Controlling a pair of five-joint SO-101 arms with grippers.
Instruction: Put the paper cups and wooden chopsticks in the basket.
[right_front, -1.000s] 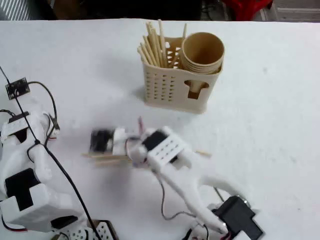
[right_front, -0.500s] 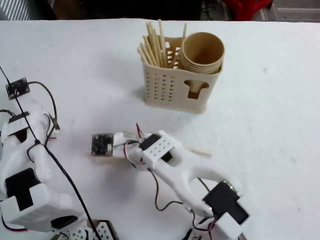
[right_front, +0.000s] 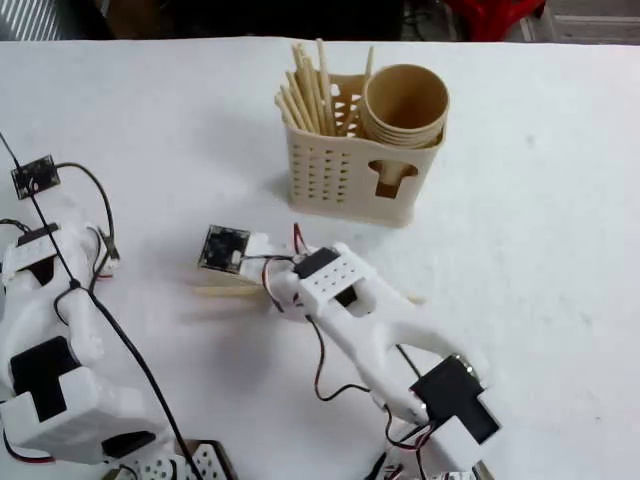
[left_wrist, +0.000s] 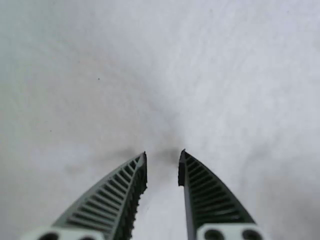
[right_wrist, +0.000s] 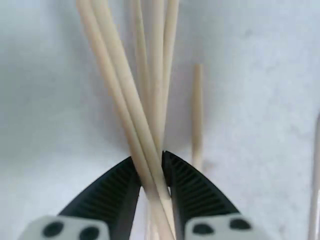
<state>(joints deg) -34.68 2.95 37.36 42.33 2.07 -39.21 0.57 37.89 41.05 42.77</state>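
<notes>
Wooden chopsticks and paper cups are sitting on a white table (right_front: 560, 200), seen from above, with two white robot arms reaching in from the near edge. The left arm (right_front: 50, 330) is resting folded at the table's left side. Its left gripper (left_wrist: 163, 155) is pointing down at bare tabletop, its jaws standing slightly apart and holding nothing. The right arm (right_front: 370, 330) is stretching toward the middle of the table, in front of the basket (right_front: 345, 180). This cream basket with a perforated wall is standing upright toward the far side. A stack of paper cups (right_front: 405, 100) is nesting in its right compartment, and a bunch of chopsticks (right_front: 310, 90) is leaning upright in its left compartment. The right gripper (right_wrist: 148, 157) is clamping a bundle of loose chopsticks (right_wrist: 125, 85) between its jaws, the sticks fanning out past the tips; whether they are touching the table cannot be told. One more stick (right_wrist: 197, 110) is lying just beside the bundle, outside the jaws. The small circuit board (right_front: 35, 175) on the left arm is its wrist camera.
</notes>
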